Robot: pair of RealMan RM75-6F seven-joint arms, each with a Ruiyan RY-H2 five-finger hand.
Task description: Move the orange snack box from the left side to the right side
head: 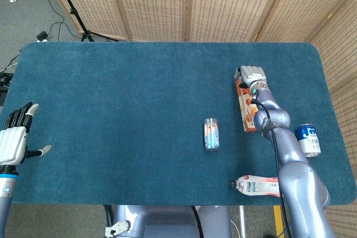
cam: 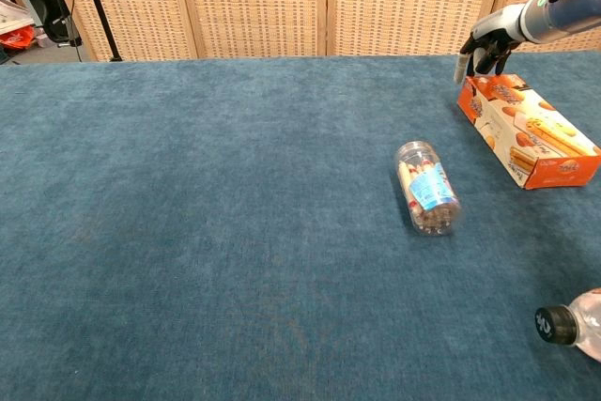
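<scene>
The orange snack box (head: 245, 106) (cam: 531, 131) lies flat on the right part of the blue table (head: 111, 110), its long side running front to back. My right hand (head: 250, 74) (cam: 486, 41) is at the box's far end, fingers hanging down and touching its far left corner; it is not wrapped around the box. In the head view my right forearm covers the box's right edge. My left hand (head: 14, 137) hovers at the table's left edge with fingers spread and nothing in it; the chest view does not show it.
A clear jar of sticks (head: 211, 134) (cam: 427, 187) lies on its side left of the box. A plastic bottle (head: 259, 185) (cam: 568, 326) lies at the front right edge. A blue can (head: 307, 139) stands right of my forearm. Wicker screens (cam: 263, 2) stand behind the table.
</scene>
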